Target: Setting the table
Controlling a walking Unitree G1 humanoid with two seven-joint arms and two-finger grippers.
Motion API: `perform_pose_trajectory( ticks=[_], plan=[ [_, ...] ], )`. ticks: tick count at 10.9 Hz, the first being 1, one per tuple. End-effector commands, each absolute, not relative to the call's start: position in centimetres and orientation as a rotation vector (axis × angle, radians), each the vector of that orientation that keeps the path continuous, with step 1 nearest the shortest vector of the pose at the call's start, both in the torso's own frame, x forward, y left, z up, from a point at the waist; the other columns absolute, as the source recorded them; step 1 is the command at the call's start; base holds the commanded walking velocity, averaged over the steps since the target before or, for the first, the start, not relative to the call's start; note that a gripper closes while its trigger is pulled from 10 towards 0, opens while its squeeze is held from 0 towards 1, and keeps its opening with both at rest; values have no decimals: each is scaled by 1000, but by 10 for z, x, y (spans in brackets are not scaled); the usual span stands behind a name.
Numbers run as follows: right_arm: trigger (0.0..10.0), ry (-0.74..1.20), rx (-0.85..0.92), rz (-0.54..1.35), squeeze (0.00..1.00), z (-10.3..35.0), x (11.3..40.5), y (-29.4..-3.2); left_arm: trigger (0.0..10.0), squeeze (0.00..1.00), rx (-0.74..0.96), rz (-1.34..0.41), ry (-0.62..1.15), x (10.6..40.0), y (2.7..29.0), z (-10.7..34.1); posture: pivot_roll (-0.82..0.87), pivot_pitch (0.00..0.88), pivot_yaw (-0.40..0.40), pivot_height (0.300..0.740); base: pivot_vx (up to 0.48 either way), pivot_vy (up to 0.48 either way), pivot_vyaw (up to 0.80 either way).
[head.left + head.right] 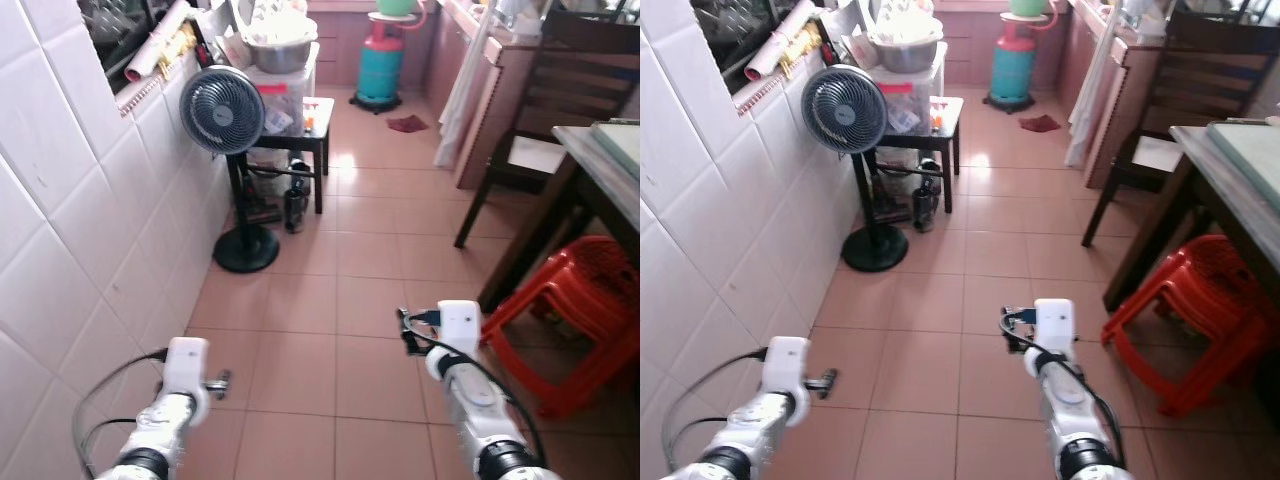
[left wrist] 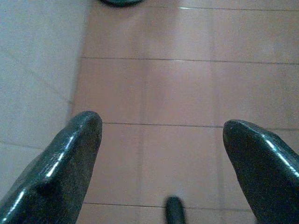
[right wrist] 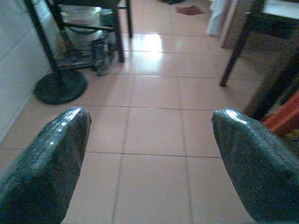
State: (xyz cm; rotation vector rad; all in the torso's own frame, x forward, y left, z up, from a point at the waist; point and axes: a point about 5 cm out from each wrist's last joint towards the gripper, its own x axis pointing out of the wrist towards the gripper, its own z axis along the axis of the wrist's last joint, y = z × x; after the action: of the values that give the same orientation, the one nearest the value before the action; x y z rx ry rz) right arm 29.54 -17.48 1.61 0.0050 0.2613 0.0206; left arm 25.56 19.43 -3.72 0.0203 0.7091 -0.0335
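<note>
Down a narrow tiled kitchen passage, both arms raised and empty-handed, the table ahead on the right.

Nearest, the left gripper (image 2: 161, 154) and right gripper (image 3: 149, 154) hover over the floor (image 1: 340, 270) with their 2 fingers spread wide, grasping nothing. Beyond the right arm a red stool (image 1: 575, 300) sits tucked beside the table (image 1: 1230, 170), whose edge carries a pale flat mat; a dark chair (image 1: 545, 110) stands behind it. Farther left a fan (image 1: 222, 110) stands by the wall. A metal bowl sits on a container beside the fan; I judge it would be stiff and slippery, best pinched at the rim.
</note>
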Motion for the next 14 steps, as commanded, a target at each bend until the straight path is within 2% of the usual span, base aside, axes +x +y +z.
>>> perform_pose_trajectory(
  ticks=[1, 7, 11, 14],
  plan=[
    [10000, 276, 1, 13, 0, 14, 295, -176, 10000, 0, 25, -37, 702, 256, 197, -36, 20, 0, 2, 740, 0, 0, 0],
    [10000, 283, -5, 15, 0, 13, 295, -173, 10000, 0, 19, -70, 702, 256, 196, -36, 22, 0, 10, 740, 379, 0, 0],
    [10000, 307, -23, 1, 0, 8, 290, -179, 10000, 0, 23, -71, 710, 255, 196, -37, 22, 0, 10, 740, 376, 298, 0],
    [10000, 401, -54, -40, 0, -9, 274, -193, 10000, 0, 34, -77, 723, 253, 195, -39, 26, 0, 9, 740, 369, 306, 0]
  ],
)
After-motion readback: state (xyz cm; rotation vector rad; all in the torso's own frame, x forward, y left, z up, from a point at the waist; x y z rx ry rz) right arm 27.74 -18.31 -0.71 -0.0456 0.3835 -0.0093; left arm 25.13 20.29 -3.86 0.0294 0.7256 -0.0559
